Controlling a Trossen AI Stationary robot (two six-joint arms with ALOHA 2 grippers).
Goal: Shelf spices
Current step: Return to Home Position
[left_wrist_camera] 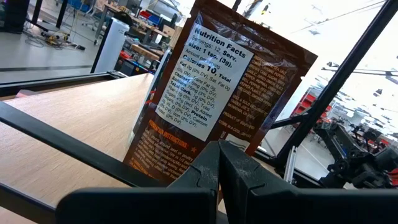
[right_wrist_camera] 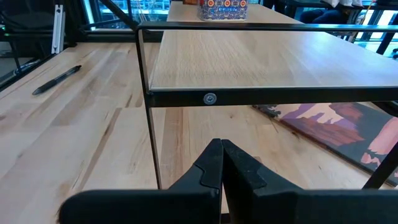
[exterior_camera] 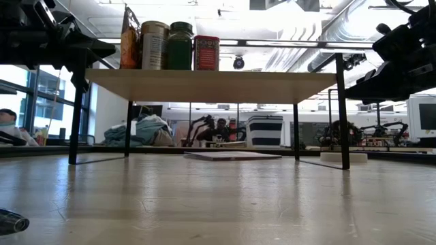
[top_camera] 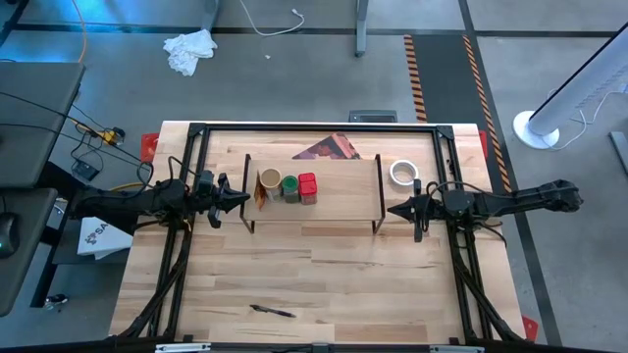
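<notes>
Spices [exterior_camera: 167, 46] lined up on the shelf [top_camera: 339, 184]; left gripper [top_camera: 243, 199] beside that end, right gripper [top_camera: 392, 209] opposite, both pressed together, empty.

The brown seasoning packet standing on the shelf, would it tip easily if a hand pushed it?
Probably yes: the brown seasoning packet stands upright on its narrow bottom edge, so a push could topple it. It looks like a flexible pouch, likely to bend when gripped. The tan-lidded jar beside it might prop it on that side.
</notes>
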